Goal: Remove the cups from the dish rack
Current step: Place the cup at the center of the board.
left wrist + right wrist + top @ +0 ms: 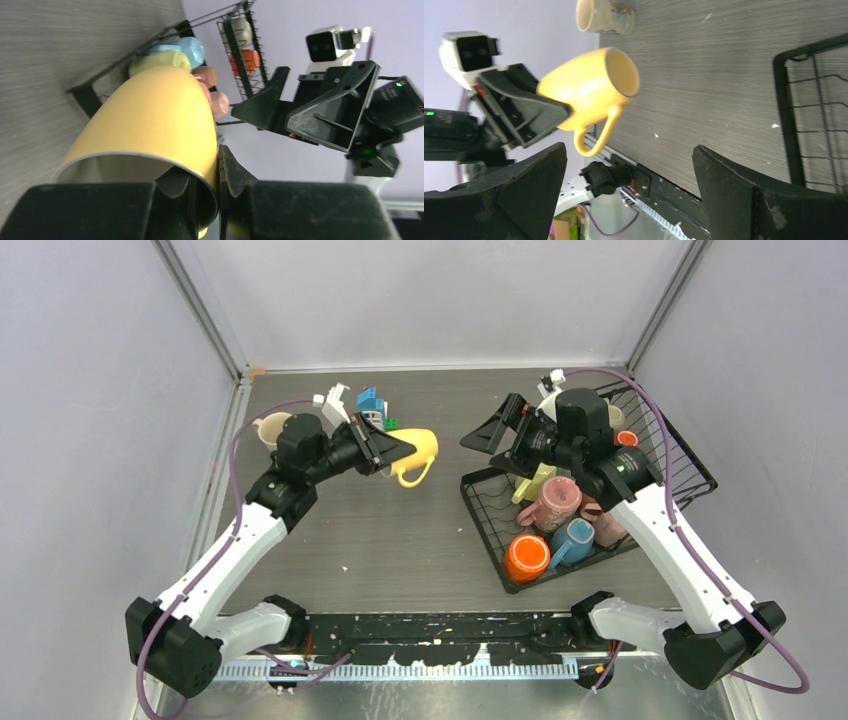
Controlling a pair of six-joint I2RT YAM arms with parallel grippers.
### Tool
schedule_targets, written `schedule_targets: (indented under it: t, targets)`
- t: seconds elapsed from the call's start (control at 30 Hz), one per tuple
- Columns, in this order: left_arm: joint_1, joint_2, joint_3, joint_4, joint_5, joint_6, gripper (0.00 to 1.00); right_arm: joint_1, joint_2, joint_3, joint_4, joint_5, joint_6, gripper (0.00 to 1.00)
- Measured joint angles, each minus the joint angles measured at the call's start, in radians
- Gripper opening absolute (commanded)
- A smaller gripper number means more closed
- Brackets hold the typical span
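Observation:
My left gripper [400, 447] is shut on the rim of a yellow cup [420, 452], holding it in the air over the table's middle with one finger inside the cup and one outside [218, 170]. The yellow cup [584, 90] lies on its side with its handle pointing to the front. My right gripper [487, 435] stands open and empty just right of the cup, above the far left corner of the black dish rack [480, 510]. In the rack lie an orange cup [527, 557], a blue cup [572, 540], a pink cup [555, 502] and a lime cup [535, 480], with others in the basket side.
A cream cup [272, 428] stands on the table at the far left, behind my left arm. A small blue-and-white toy house [372, 405] sits near the back. The two grippers face each other closely. Walls enclose the table on three sides.

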Motion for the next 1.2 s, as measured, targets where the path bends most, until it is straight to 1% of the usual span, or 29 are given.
schedule_targets:
  t: [0.17, 0.23, 0.4, 0.57, 0.63, 0.77, 1.0, 1.2]
  targets:
    - [-0.001, 0.007, 0.168, -0.305, -0.11, 0.195, 0.0, 0.0, -0.005, 0.019, -0.1, 0.08, -0.065, 1.0]
    - [-0.001, 0.039, 0.268, -0.453, -0.182, 0.277, 0.0, 0.0, -0.008, 0.019, -0.136, 0.11, -0.084, 1.0]
    - [-0.001, 0.136, 0.415, -0.662, -0.354, 0.415, 0.0, 0.0, -0.024, 0.024, -0.21, 0.178, -0.125, 1.0]
    - [0.0, 0.251, 0.484, -0.809, -0.544, 0.533, 0.0, 0.0, -0.033, 0.034, -0.247, 0.211, -0.149, 1.0]
    - [0.006, 0.306, 0.507, -0.843, -0.602, 0.571, 0.0, 0.0, -0.033, 0.039, -0.266, 0.219, -0.158, 1.0]
    - [0.031, 0.417, 0.544, -0.877, -0.663, 0.627, 0.0, 0.0, -0.037, 0.045, -0.286, 0.23, -0.167, 1.0]
    - [0.106, 0.569, 0.615, -0.89, -0.711, 0.685, 0.0, 0.0, -0.076, 0.045, -0.325, 0.248, -0.184, 1.0]
    - [0.143, 0.668, 0.67, -0.889, -0.74, 0.711, 0.0, 0.0, -0.089, 0.045, -0.334, 0.251, -0.184, 1.0]
